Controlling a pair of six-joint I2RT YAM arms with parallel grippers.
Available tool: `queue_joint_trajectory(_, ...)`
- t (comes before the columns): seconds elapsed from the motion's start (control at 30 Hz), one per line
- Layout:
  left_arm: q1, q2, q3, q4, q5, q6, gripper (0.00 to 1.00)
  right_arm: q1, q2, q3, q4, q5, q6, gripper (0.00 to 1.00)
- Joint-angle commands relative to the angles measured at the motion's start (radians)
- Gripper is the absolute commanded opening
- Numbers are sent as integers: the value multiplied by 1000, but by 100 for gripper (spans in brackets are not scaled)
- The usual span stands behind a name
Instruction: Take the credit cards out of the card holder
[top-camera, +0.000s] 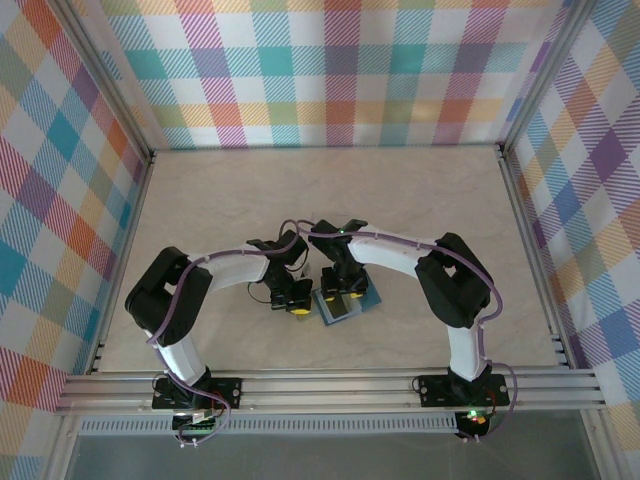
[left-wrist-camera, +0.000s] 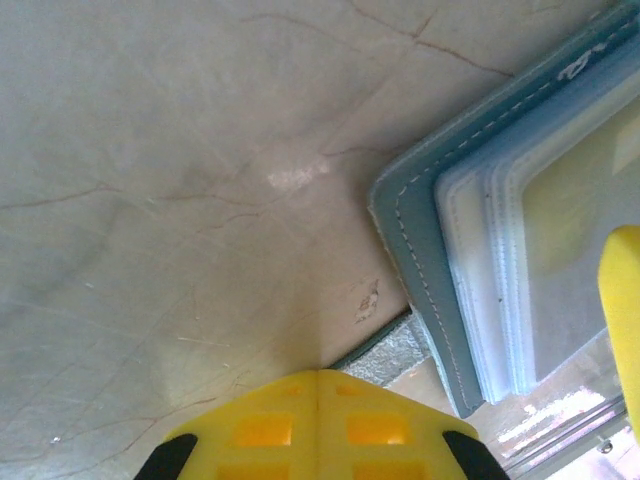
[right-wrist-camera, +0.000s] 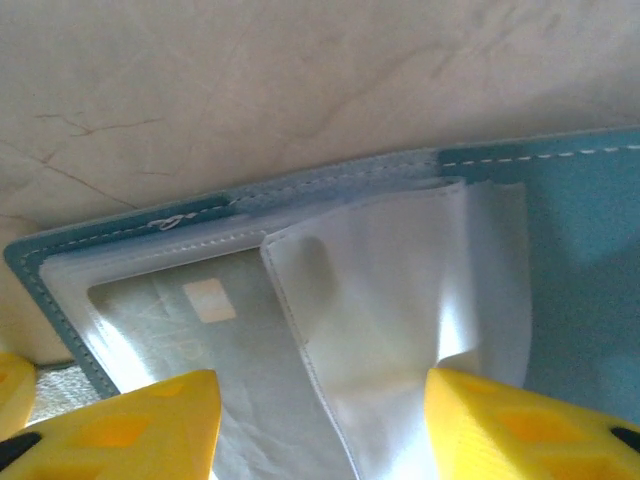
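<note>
Pale marbled worktop, plaid wall panels round it. Teal card holder lies open and flat, centre, near front edge, between both arms. Left end effector clenched on holder's strap, tip low just beside holder's left edge. Right end effector released, yellow fingers spread over holder's inside, clear sleeve between them. Credit card tucked in sleeve pocket, seen through plastic.

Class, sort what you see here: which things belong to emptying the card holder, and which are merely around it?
Belong to the job:
- card holder, lying open
- credit card inside, behind the clear sleeves
- right gripper
- left gripper

Merely around:
- table
- checked walls
- metal rails
</note>
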Motion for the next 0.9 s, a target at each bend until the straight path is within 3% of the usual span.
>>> queue_joint_trajectory(0.0, -7, 78, -30, -11, -74, 25, 0, 6, -23, 0, -44, 60, 22, 56)
queue_joint_trajectory(0.87, 33, 97, 66, -107, -142, 88, 0, -85, -150, -136, -37, 110, 4, 50)
